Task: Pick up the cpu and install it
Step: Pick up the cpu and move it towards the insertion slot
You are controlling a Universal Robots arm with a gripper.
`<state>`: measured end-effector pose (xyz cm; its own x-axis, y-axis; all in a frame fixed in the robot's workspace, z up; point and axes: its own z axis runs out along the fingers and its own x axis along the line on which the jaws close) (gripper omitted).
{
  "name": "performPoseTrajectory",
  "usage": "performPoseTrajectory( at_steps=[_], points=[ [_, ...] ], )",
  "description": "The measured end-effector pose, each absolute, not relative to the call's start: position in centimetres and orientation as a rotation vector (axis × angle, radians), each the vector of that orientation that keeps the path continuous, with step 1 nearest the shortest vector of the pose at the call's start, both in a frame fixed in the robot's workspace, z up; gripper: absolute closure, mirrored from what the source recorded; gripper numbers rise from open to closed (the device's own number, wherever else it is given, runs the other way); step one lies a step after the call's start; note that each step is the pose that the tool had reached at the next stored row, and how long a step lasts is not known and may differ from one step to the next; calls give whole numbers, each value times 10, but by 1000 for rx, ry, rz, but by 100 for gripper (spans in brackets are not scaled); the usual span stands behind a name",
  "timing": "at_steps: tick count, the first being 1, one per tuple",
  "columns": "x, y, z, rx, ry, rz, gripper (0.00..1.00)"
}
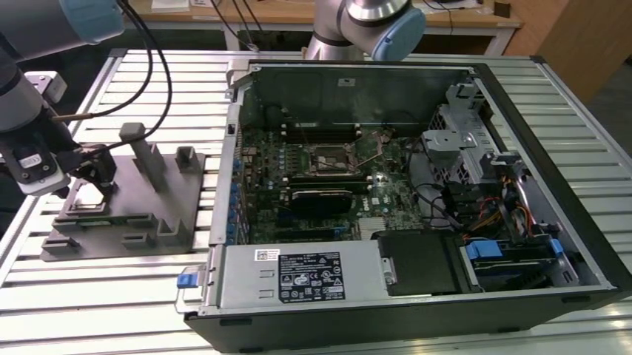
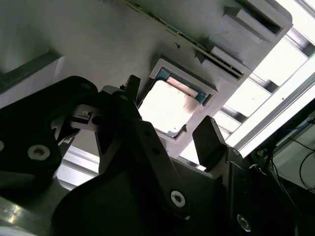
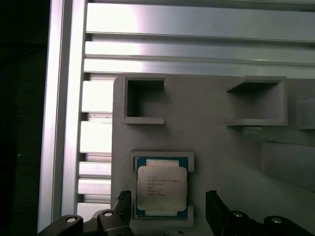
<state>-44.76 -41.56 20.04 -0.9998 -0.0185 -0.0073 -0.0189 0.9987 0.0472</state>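
Observation:
The cpu (image 3: 161,189) is a small square chip with a silvery top, lying flat in a shallow pocket of the grey fixture (image 3: 216,108). In the second wrist view the cpu (image 2: 167,105) shows bright between the black fingers (image 2: 209,140). My gripper (image 3: 170,211) is open just above the pocket, one finger on each side of the chip with gaps to its edges. In the exterior view my gripper (image 1: 94,174) hangs over the grey fixture (image 1: 138,211) at that view's left, beside the open computer case. The motherboard socket (image 1: 331,157) sits inside the case.
The open computer case (image 1: 395,200) lies on the slatted aluminium table (image 1: 99,296), with drive cages and cables at the exterior view's right. Upright posts (image 1: 148,155) rise from the fixture close to my gripper. A second arm's base (image 1: 371,26) stands behind the case.

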Motion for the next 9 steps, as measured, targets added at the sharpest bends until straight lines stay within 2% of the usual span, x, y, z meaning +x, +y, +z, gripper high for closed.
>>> performPoseTrajectory(
  at_steps=[9],
  points=[
    [-448, -414, 198, -43, 3134, 74, 29]
  ],
)
